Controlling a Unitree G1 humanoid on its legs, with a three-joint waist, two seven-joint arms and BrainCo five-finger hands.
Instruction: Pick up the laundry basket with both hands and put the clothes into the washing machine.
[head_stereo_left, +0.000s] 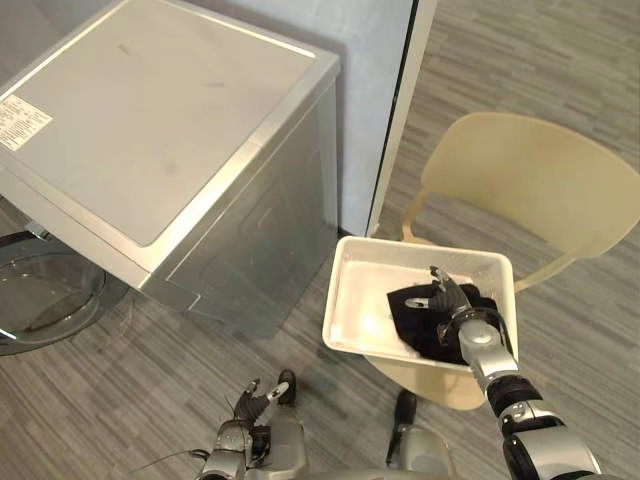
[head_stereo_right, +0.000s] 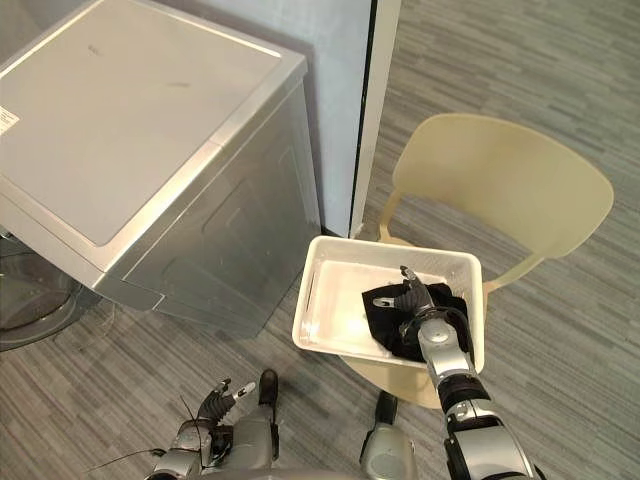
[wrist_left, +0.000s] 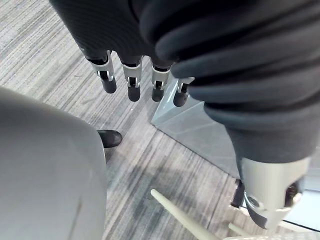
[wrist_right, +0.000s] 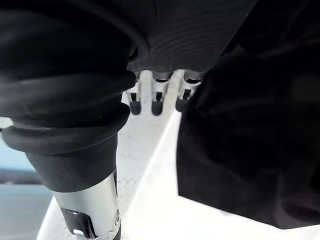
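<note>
A white laundry basket (head_stereo_left: 346, 300) rests on the seat of a cream chair (head_stereo_left: 540, 180). A black garment (head_stereo_left: 424, 332) lies in its right half. My right hand (head_stereo_left: 452, 300) hovers over that garment, fingers straight and spread; in the right wrist view its fingertips (wrist_right: 157, 102) sit beside the black cloth (wrist_right: 250, 140), above the basket's white floor (wrist_right: 150, 200). Low by my side, away from the basket, my left hand (head_stereo_left: 250, 395) hangs with relaxed fingers (wrist_left: 132, 85) and holds nothing. To the left stands the silver washing machine (head_stereo_left: 170, 130), its round glass door (head_stereo_left: 40, 290) swung open.
A white wall panel with a dark edge (head_stereo_left: 390, 100) rises between the washing machine and the chair. The chair's curved backrest stands right of the basket. Grey plank floor (head_stereo_left: 150, 400) lies open in front of the machine.
</note>
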